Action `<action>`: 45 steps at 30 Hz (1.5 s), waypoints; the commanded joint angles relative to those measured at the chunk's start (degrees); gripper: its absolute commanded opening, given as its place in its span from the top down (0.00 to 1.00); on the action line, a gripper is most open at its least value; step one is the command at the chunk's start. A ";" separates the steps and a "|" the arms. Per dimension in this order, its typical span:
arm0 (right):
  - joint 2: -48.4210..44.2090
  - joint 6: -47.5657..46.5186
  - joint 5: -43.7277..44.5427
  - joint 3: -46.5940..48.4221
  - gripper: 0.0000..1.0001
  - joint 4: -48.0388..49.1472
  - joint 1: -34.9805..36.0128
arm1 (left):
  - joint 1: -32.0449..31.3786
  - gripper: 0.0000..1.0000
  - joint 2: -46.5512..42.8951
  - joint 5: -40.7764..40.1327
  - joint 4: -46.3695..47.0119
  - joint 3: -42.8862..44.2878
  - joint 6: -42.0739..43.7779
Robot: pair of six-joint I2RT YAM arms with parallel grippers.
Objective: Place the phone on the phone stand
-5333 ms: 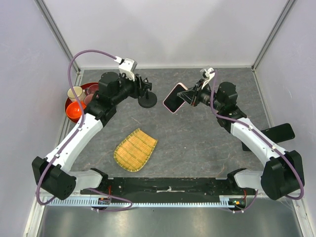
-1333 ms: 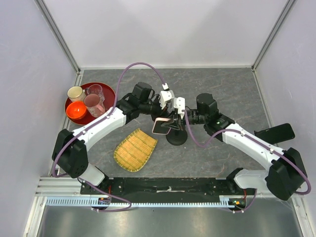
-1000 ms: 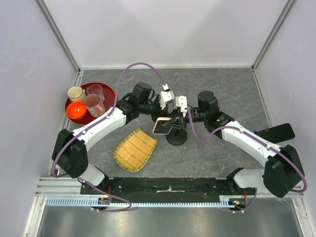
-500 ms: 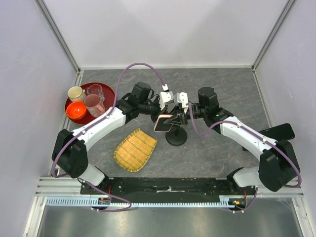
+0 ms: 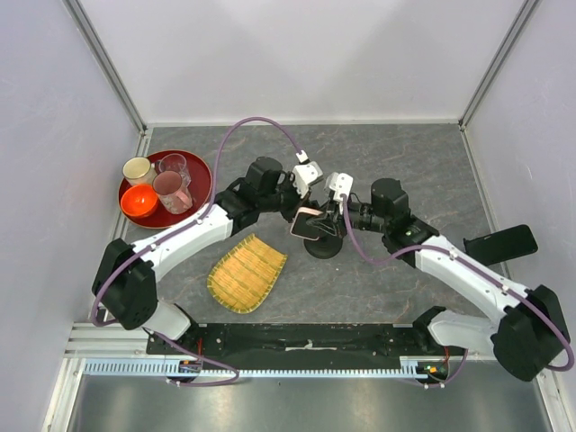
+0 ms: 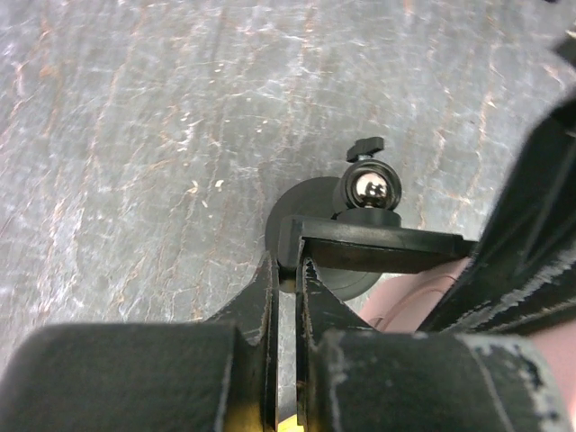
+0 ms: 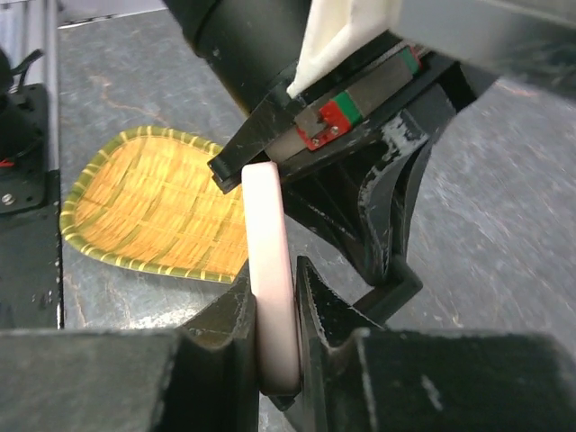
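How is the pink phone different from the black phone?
The pink phone has a pink rim; the black phone is all black. The right gripper pinches the pink phone over the phone stand; the black phone sits untouched at the right edge. Both are slim rectangles.

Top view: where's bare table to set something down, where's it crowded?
Free: the strip of table along its far edge, right of the red tray; the patch between the woven mat, the phone stand and the right forearm. Crowded: the centre, where the left gripper and right gripper meet at the stand, and the tray corner.
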 commanded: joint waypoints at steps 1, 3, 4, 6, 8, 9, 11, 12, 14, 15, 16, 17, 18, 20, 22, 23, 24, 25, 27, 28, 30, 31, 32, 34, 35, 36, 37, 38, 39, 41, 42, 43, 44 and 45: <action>-5.81 15.15 31.47 -2.12 1.00 -6.78 0.50 | 2.81 0.98 -4.76 -26.46 7.14 -0.15 -4.45; -9.50 15.85 39.23 -2.91 1.00 -10.03 1.91 | 2.81 0.98 -5.11 -31.83 7.67 -0.76 -5.86; -11.00 15.77 41.24 -3.35 1.00 -10.47 2.01 | 2.81 0.98 -5.20 -33.59 7.84 -0.94 -6.21; -14.61 15.85 44.58 -3.97 1.00 -11.61 2.01 | 2.90 0.98 -5.12 -36.85 8.11 -1.29 -6.91; -14.36 15.68 45.74 -2.74 1.00 -15.28 2.01 | 2.90 0.98 -5.38 -38.25 8.37 -1.64 -7.97; -14.26 15.50 46.79 -2.65 1.00 -15.40 2.01 | 2.90 0.98 -5.64 -38.61 8.63 -2.17 -8.67; -14.88 16.46 51.95 -3.43 1.00 -15.31 1.92 | 2.99 0.98 -5.91 -39.49 8.90 -2.70 -8.42; -14.70 16.99 53.03 -3.18 1.00 -15.92 2.01 | 2.90 0.98 -6.43 -39.75 8.99 -2.79 -8.41; -13.57 17.17 55.75 -1.17 1.00 -18.47 2.70 | 2.81 0.98 -7.05 -39.84 9.16 -3.14 -7.98; -11.73 17.08 59.16 -0.20 1.00 -19.17 3.32 | 2.55 0.98 -7.22 -39.76 8.99 -3.05 -7.80; -10.67 16.82 60.67 0.77 1.00 -20.57 4.11 | 2.11 0.98 -7.14 -39.58 8.73 -2.96 -7.54; -9.35 16.82 61.73 3.22 1.00 -21.72 5.59 | 1.59 0.98 -7.14 -39.84 8.64 -2.70 -6.49; -6.64 16.65 65.22 4.46 1.00 -22.42 6.57 | 0.28 0.98 -7.05 -40.54 8.46 -2.53 -6.04; -3.99 16.47 69.71 8.05 1.00 -24.27 9.63 | -0.70 0.98 -6.53 -41.60 7.41 -1.83 -5.78; 0.57 16.55 74.82 10.96 1.00 -27.42 10.79 | -1.40 0.98 -6.26 -42.04 6.01 -1.38 -5.78; 2.07 16.56 76.93 13.76 1.00 -28.22 12.01 | -1.75 0.98 -6.09 -42.04 5.39 -0.60 -5.69; 5.56 16.90 79.38 15.44 1.00 -29.80 12.55 | -1.93 0.98 -5.91 -42.48 4.60 -0.15 -5.86; 7.25 17.52 84.54 17.11 1.00 -33.03 12.81 | -2.02 0.98 -5.56 -43.26 4.07 0.20 -6.04; 11.11 19.71 87.66 20.90 1.00 -35.25 12.99 | -2.11 0.98 -5.29 -44.15 2.31 1.34 -7.53; 11.92 20.33 87.50 21.78 1.00 -36.05 12.91 | -2.11 0.98 -5.12 -44.85 1.87 1.60 -8.40; 13.50 22.09 86.62 23.28 1.00 -36.05 12.64 | -2.11 0.98 -4.77 -45.64 0.11 2.40 -11.83; 13.86 22.70 85.92 23.71 1.00 -36.23 12.29 | -2.28 0.98 -4.77 -45.99 0.02 2.31 -12.45; 14.30 22.88 85.13 24.68 1.00 -36.40 11.85 | -2.54 0.98 -4.94 -46.26 0.02 2.14 -13.85; 15.79 24.11 83.72 26.00 1.00 -37.98 10.80 | -2.55 0.98 -4.94 -47.22 -0.94 2.40 -14.56; 15.80 24.29 81.71 26.18 1.00 -37.90 9.49 | -2.72 0.98 -4.94 -47.49 -1.12 2.31 -16.65; 15.71 24.64 81.52 26.18 1.00 -37.64 9.22 | -2.81 0.98 -5.29 -47.58 -0.95 2.14 -17.20; 15.79 24.82 81.34 26.35 1.00 -37.90 8.95 | -2.81 0.98 -5.55 -46.80 -0.77 2.05 -17.46; 16.06 24.99 81.25 27.23 1.00 -38.33 8.78 | -3.07 0.98 -5.64 -46.70 -0.68 1.79 -18.07; 16.76 25.17 81.17 27.67 1.00 -38.69 8.77 | -3.07 0.98 -5.64 -46.53 -0.59 1.70 -18.43; 17.46 25.52 81.08 28.20 1.00 -39.39 8.43 | -3.16 0.98 -5.47 -46.17 -0.68 1.78 -19.65; 17.90 25.52 80.90 28.29 1.00 -39.48 8.34 | -3.25 0.98 -5.12 -46.17 -0.85 1.96 -19.92; 18.17 25.69 80.73 28.12 1.00 -39.48 8.16 | -3.25 0.98 -4.86 -46.52 -1.46 2.13 -20.71; 18.26 25.78 80.38 28.03 1.00 -39.39 8.25 | -3.34 0.98 -4.59 -47.05 -1.73 2.40 -21.15; 18.60 25.87 79.94 28.03 1.00 -39.39 8.16 | -3.34 0.98 -4.42 -47.49 -2.08 2.66 -21.33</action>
